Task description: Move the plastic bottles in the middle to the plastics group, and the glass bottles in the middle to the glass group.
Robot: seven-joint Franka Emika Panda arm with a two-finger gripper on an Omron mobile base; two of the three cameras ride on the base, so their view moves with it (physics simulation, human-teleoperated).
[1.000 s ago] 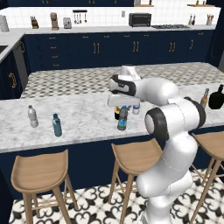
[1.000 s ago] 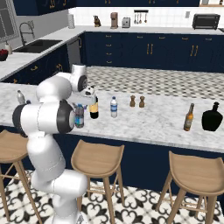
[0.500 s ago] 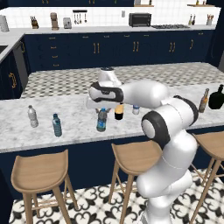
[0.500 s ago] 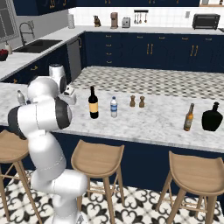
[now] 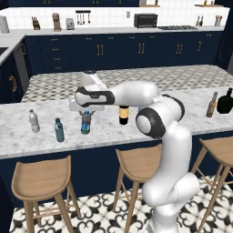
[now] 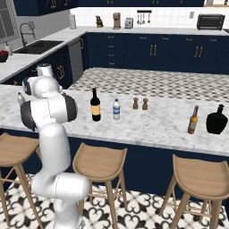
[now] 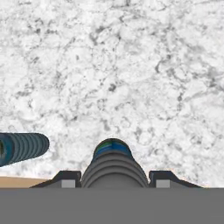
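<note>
One dark grey-tinted bottle (image 5: 86,124) with a blue label hangs upright between the jaws of the pincer (image 5: 86,110), which is closed on its upper body; the hand view looks straight down its long axis, so the ribbed shoulder and cap sit between the two dark fingertips (image 7: 65,179) with the marble bench (image 5: 191,113) beyond. The deciding relation is sideways: the plastics group lies to the robot's left of the held bottle, with the teal-blue bottle (image 5: 59,130) just beside it and the clear white-labelled bottle (image 5: 33,121) farther out on the same side. In the hand view the teal-blue bottle appears at the left edge, apart from the held one, so a clear strip of bench separates them. Whether the held bottle's base already touches the bench cannot be told. By judgement, the coming move is a straight lowering and release, keeping the axis vertical and the gap to the teal-blue neighbour open. Behind the pincer, to the robot's right, the wine bottle (image 5: 123,114) and the clear whitish bottle (image 6: 116,109) stand mid-bench, well apart from the amber bottle (image 5: 211,104) and the black jug (image 5: 226,101).
</note>
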